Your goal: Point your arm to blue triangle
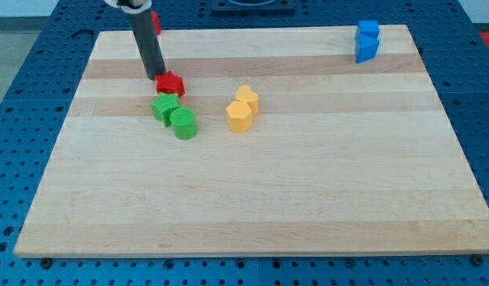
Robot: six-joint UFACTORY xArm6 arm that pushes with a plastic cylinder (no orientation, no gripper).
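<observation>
Currently my tip [157, 77] touches the red block [171, 83], grasping nothing.

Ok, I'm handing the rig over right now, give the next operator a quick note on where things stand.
My tip sits at the view's upper left, touching or nearly touching the red block.
Just below it: two green blocks. Two yellow blocks lie mid-board.
The two blue blocks, shapes unclear, are at the view's top right corner.
Done: nothing yet.
Left: cross the board to the blue triangle.
</observation>
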